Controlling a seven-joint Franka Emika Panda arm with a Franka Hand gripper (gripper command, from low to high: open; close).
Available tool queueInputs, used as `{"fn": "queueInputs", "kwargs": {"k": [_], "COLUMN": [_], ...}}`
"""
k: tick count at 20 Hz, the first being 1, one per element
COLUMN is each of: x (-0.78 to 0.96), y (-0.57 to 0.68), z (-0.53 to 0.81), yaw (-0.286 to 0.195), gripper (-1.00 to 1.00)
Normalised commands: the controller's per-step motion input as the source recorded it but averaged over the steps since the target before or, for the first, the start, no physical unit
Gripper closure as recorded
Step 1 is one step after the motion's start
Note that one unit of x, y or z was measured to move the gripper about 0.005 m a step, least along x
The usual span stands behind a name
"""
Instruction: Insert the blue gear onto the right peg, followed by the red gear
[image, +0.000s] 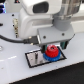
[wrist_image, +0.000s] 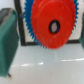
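Already you are looking at the red gear (image: 51, 51) sitting on the blue gear (image: 52, 57), both stacking at the plate's (image: 33, 60) right end. Rigid, light plastic; you are best pinching the hub. The gripper (image: 51, 46) is hovering over them, fingers open.

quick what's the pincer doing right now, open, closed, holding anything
Pincer: over the red gear, which sits on the blue gear; open, holding nothing.

White table (image: 15, 67), black-edged grey plate (image: 35, 59) — lying flat on it
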Motion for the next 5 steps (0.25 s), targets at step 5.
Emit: {"fn": "queueInputs", "kwargs": {"k": [5], "x": [0.00], "y": [0.00], "z": [0.00], "yaw": [0.000], "gripper": [-1.00]}}
